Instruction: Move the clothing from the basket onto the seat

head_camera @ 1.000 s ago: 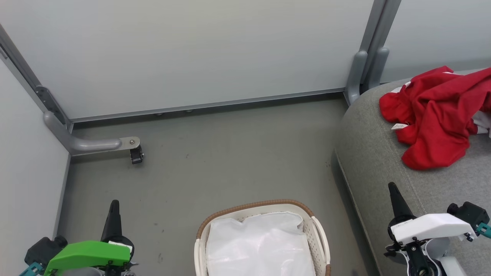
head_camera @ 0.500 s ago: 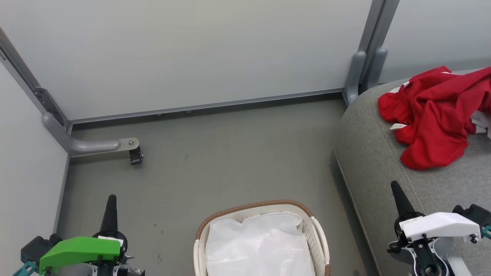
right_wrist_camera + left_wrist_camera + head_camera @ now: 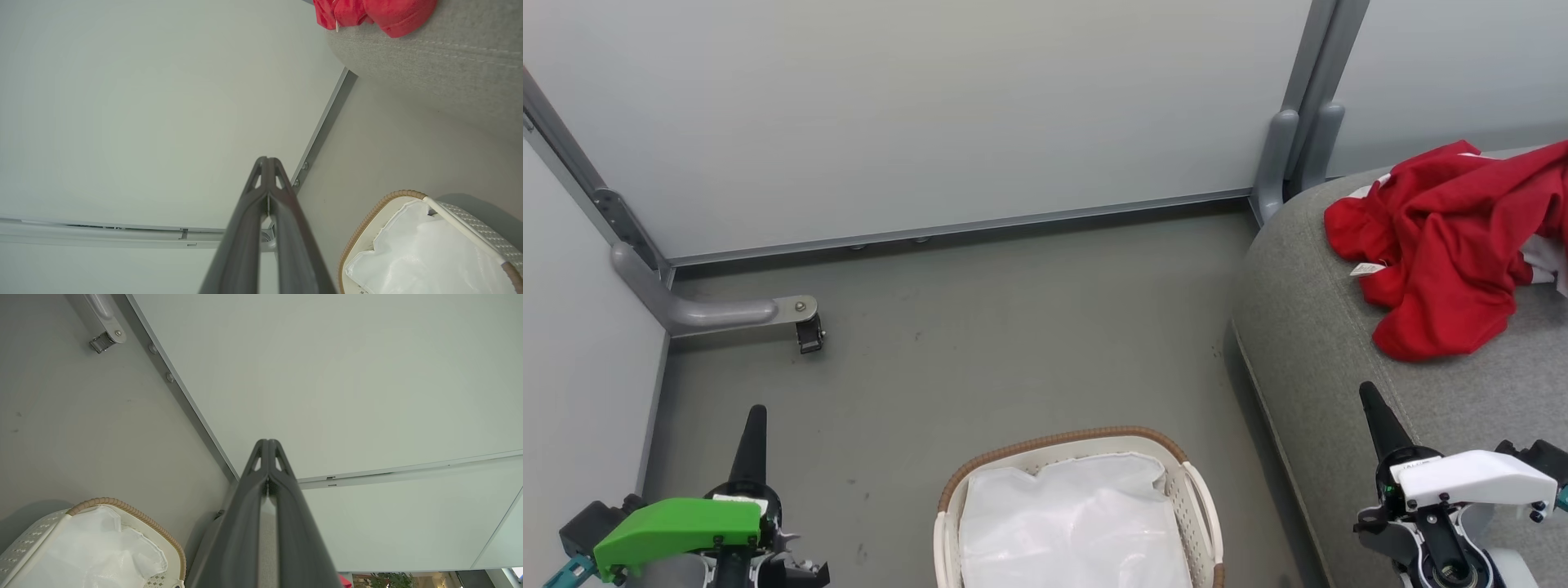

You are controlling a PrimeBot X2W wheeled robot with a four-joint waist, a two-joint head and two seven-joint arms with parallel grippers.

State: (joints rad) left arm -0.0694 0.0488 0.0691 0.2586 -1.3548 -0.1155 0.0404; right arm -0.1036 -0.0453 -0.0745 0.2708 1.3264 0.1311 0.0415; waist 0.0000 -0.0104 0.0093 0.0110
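1. Firstly, the left gripper [image 3: 754, 441] hovers above the floor [image 3: 1013, 327], fingers pressed together on nothing; it seems parked clear of the work.
2. Next, the basket [image 3: 1045, 441] sits on the floor between the arms. What shows of its inside is just the white liner [image 3: 1078, 523], so nothing seems left to lift out.
3. Further right, the seat [image 3: 1307, 327] carries the clothing [image 3: 1437, 245], a crumpled red heap near its rounded far corner and well apart from the basket; the task looks finished.
4. Lastly, the right gripper [image 3: 1376, 420] hangs over the seat's near edge, fingers likewise closed and empty, probably resting.
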